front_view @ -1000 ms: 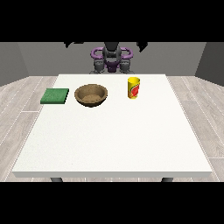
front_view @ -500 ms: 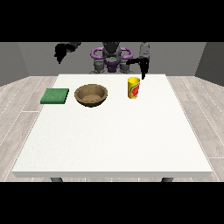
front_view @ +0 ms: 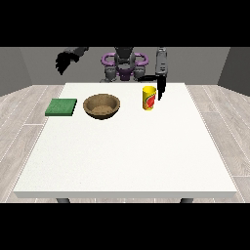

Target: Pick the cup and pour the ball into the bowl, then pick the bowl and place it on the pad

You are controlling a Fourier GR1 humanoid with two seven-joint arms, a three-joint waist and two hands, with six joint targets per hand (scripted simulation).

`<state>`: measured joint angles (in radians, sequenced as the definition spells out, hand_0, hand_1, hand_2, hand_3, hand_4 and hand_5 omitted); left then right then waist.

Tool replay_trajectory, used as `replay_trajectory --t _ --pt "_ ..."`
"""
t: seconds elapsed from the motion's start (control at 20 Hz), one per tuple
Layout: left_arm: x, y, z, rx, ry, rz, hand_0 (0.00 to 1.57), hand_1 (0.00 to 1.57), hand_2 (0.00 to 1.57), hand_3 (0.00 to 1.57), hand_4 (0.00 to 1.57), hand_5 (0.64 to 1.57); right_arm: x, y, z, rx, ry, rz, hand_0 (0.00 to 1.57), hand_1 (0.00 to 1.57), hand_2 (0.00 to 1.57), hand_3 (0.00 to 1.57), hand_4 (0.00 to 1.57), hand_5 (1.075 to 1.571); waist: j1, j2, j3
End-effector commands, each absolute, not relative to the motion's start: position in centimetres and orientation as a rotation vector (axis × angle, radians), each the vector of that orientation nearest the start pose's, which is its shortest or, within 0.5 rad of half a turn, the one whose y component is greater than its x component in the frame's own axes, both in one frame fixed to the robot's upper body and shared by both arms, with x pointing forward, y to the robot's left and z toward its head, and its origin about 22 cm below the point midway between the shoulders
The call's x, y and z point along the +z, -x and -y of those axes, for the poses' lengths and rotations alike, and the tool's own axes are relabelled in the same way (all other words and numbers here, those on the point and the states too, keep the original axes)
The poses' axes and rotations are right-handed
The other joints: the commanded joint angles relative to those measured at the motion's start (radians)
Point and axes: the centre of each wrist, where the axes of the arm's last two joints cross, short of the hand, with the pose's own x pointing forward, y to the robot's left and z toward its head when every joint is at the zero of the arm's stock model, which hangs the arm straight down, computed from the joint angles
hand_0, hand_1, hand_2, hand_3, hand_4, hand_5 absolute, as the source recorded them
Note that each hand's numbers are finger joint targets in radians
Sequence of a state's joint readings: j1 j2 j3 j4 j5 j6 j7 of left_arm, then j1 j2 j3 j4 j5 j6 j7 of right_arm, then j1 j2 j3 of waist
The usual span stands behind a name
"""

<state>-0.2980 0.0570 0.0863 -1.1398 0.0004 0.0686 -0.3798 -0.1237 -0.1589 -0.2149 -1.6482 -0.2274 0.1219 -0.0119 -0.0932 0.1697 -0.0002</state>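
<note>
Yellow cup [front_view: 149,98] stands upright on the white table [front_view: 127,156], toward the far edge, right of center. Wooden bowl [front_view: 101,106] sits to its left, apart from it; green pad [front_view: 61,107] lies further left, near the table's side edge. Ball not visible. Hand at the view's right [front_view: 160,88] hangs fingers-down just beside the cup, fingers straight, holding nothing. Hand at the view's left [front_view: 64,60] is raised above the table's far corner; finger state cannot be told.

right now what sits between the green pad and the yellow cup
In the front view, the wooden bowl stands between the green pad and the yellow cup, apart from both.
</note>
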Motion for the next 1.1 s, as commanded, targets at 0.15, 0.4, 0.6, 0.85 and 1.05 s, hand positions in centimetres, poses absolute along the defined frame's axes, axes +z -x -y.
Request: replay_trajectory --t 0.15,0.4,0.6,0.85,1.05 --pt "-6.1 -31.5 -23.7 -0.002 -0.078 1.755 0.0 0.0 0.0 0.0 0.19 1.423 8.4 -27.4 32.1 -0.067 -0.026 1.767 0.0 0.0 0.0 0.0 0.67 1.563 -0.003 -0.034 -0.0002" --pt "-7.3 -32.3 -24.7 0.042 -0.099 1.765 0.0 0.0 0.0 0.0 0.65 1.535 6.6 -26.8 33.2 -0.038 -0.046 1.822 0.0 0.0 0.0 0.0 0.68 1.566 -0.044 0.03 -0.0002" --pt "-9.1 -31.3 -23.6 -0.06 -0.306 1.791 1.15 1.15 1.57 1.57 1.31 1.475 9.4 -27.5 32.0 -0.029 -0.087 1.877 0.0 0.0 0.0 0.12 0.65 1.568 -0.091 0.066 -0.0007" --pt "-8.5 -32.8 -24.5 0.009 -0.419 1.817 1.28 1.28 1.57 1.57 1.37 1.457 11.9 -26.9 34.7 0.04 -0.123 1.893 0.0 0.0 0.0 0.16 0.64 1.568 -0.153 0.106 -0.0007" --pt "-9.0 -32.0 -21.2 -0.157 -0.439 1.748 1.28 1.28 1.57 1.57 1.41 1.413 11.2 -27.7 38.6 -0.071 -0.061 1.79 0.0 0.0 0.0 0.18 0.63 1.566 -0.072 -0.026 0.0007"
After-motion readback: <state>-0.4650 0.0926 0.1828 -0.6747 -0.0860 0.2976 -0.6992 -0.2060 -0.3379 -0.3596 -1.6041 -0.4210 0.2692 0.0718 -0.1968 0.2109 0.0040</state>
